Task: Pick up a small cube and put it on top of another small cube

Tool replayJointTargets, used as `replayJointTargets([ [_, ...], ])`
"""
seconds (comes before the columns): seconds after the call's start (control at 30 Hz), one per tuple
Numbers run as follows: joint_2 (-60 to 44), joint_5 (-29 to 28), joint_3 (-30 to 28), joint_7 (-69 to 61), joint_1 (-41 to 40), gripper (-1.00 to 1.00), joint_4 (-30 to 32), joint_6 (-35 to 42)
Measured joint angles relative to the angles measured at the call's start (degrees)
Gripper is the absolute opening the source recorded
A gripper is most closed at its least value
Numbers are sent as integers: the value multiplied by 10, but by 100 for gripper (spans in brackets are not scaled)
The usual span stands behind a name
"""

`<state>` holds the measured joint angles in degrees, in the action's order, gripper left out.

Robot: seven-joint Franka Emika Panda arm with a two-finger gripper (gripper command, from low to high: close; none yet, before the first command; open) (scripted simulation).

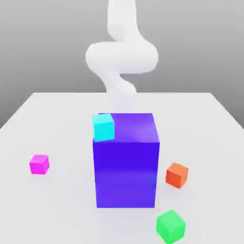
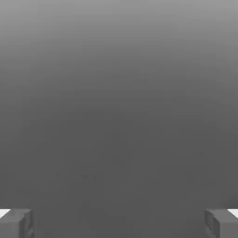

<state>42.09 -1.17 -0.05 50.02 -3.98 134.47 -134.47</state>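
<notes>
Farthest from me sits the green cube (image 1: 170,226), right of the big blue block (image 1: 126,159). My magenta cube (image 1: 39,164) lies well apart on the white table (image 1: 57,124), left of the block. My gripper (image 2: 119,223) stands wide, holding nothing.

No text, label, brand, number or sign can be read anywhere: the cubes, the big block, the table and the arm all carry plain, unmarked surfaces.
</notes>
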Motion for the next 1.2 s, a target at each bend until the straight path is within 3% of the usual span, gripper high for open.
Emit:
replayJointTargets([
  [0.43, -196, -56, -39, 214, -194, 0, 140, -139],
  [0.73, -328, -61, -99, 336, -301, 0, 236, -236],
  [0.93, -420, 9, -139, 361, -360, 0, 296, -304],
  [1.1, -520, 108, -67, 299, -402, 0, 284, -383],
  [1.17, -561, 123, -32, 286, -434, 0, 276, -416],
  [1.2, -576, 125, -21, 283, -445, -100, 274, -428],
])
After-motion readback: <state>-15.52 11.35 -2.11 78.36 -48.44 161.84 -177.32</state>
